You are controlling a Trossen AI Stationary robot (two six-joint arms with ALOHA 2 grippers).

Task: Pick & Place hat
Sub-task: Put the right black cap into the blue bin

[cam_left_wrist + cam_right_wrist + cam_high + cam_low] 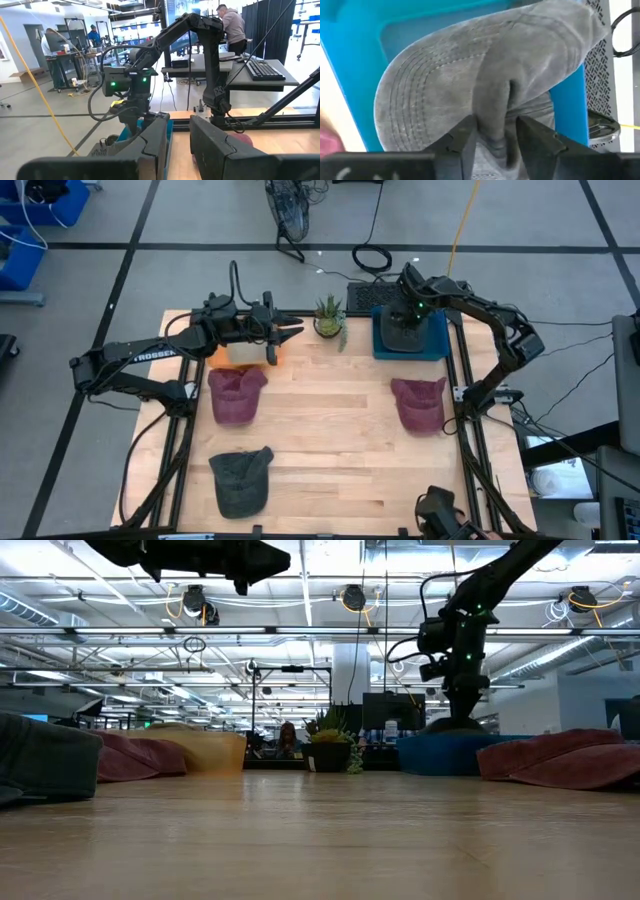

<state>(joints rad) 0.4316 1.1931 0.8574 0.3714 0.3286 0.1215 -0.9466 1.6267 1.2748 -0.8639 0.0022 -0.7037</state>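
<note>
A grey hat (485, 75) lies in the blue bin (436, 340) at the table's far right, and my right gripper (495, 142) comes down onto it, its fingers part open. My left gripper (292, 330) hovers open and high above the table, beside the orange bin (250, 355) at the far left, holding nothing. Three more hats rest flat on the table: a maroon hat (236, 395) in front of the orange bin, a second maroon hat (420, 404) in front of the blue bin, and a dark grey hat (241, 481) near the front edge. My right gripper has its two open fingers on either side of a raised fold of the grey hat's crown (496, 112), coming from above and pointing down. The hat still lies in the blue bin (350, 75), with its stitched brim (405, 85) spread to one side.
A small potted plant (329, 320) stands at the far edge between the two bins. A keyboard (362, 295) and cables lie beyond the table. The middle of the wooden table (330, 430) is bare. People stand in the room behind (232, 25).
</note>
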